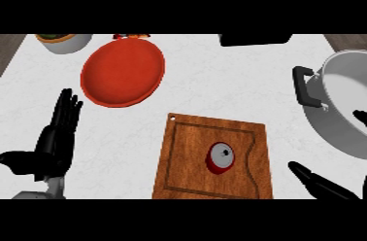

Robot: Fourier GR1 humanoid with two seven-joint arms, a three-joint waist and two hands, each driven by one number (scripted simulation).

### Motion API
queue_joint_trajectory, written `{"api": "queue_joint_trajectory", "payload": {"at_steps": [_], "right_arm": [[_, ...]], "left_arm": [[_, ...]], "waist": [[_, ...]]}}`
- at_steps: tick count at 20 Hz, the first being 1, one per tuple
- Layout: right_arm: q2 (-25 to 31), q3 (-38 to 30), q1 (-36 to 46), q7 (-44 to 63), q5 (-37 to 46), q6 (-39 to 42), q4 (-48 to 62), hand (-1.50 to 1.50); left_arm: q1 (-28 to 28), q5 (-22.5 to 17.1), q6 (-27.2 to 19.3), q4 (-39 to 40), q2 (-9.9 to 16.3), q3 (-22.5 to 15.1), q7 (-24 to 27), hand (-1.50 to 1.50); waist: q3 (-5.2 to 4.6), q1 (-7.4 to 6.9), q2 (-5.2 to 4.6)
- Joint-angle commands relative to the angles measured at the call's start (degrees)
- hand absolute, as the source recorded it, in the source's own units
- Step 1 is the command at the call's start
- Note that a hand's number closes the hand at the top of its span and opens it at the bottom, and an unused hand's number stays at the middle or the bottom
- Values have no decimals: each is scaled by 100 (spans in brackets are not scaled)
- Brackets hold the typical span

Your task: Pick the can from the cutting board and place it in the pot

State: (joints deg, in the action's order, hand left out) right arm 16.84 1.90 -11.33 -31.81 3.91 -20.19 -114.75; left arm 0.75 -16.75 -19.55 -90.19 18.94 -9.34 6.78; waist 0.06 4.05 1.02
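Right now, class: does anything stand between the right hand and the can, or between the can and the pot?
Nothing visible does. The can stands alone on the cutting board; only bare board and counter lie between it and the right hand. The pot sits at the right edge, with open counter between. The red plate lies off to the left.

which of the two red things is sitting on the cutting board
The small red can, standing on the wooden cutting board. The other red thing, the large red plate, lies on the counter beyond the board, apart from it.
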Motion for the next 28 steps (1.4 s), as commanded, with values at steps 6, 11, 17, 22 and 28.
{"api": "queue_joint_trajectory", "payload": {"at_steps": [6,11,17,22,28], "right_arm": [[-72,1134,-2760,-164,1938,-399,-1613,-150],[459,1312,-3481,980,3407,-40,-1612,-150],[427,1767,-3569,2828,4880,749,-2171,-150],[-349,2811,-2295,4202,5938,1358,-1765,-150],[-1004,3247,-1549,5250,6739,2075,-1075,-150]], "left_arm": [[-119,271,9,-172,-301,-346,255,0],[-165,397,-58,-172,-399,-454,389,0],[117,509,-113,-113,-494,-578,84,0],[159,513,10,144,-601,-514,323,0],[157,597,-31,15,-701,-474,166,0]], "waist": [[-20,-263,-74],[-47,-339,-116],[-32,-425,-141],[-23,-480,-136],[-12,-429,-108]]}}
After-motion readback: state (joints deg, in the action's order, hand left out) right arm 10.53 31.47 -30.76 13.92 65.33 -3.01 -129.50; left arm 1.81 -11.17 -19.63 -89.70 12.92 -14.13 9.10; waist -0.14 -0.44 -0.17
